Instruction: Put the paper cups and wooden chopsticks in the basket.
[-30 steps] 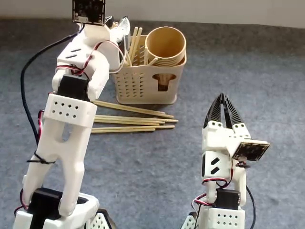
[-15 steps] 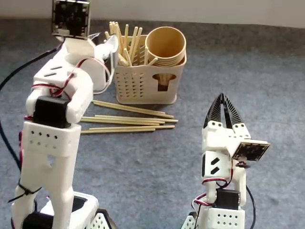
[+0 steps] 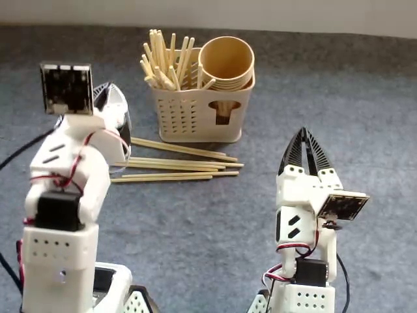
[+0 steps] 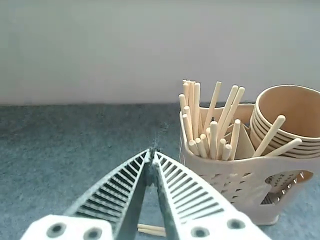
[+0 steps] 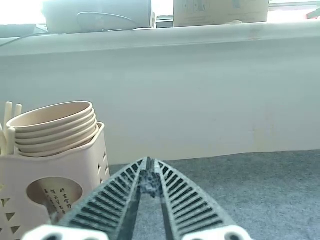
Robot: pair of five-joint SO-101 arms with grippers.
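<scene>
Right gripper [image 3: 303, 132]: nearest, in front of the basket [image 3: 195, 120] and off its cup end. Jaws are closed together with nothing held.

Left gripper [image 4: 151, 151]: in front of the basket's chopstick end and out to that side. Jaws are likewise pressed together with nothing held.

Loose chopsticks [image 3: 176, 167]: a handful lying flat on the grey worktop [image 3: 371, 124] just in front of the basket, roughly parallel to its front wall. Some touch or cross.

Paper cups [image 3: 226, 62]: nested in one stack, standing in one compartment of the basket.

Stored chopsticks [image 3: 163, 60]: upright in the other compartment, fanned out.

Assessment: the cups are in and the loose chopsticks are outstanding. These are judged light, rigid and smooth, and thin enough to roll or pivot if pinched off-centre. Recommended hold is across the shaft near mid-length, starting with the stick farthest from the basket front so its neighbours are not dragged. The basket looks light and may shift if struck.
</scene>
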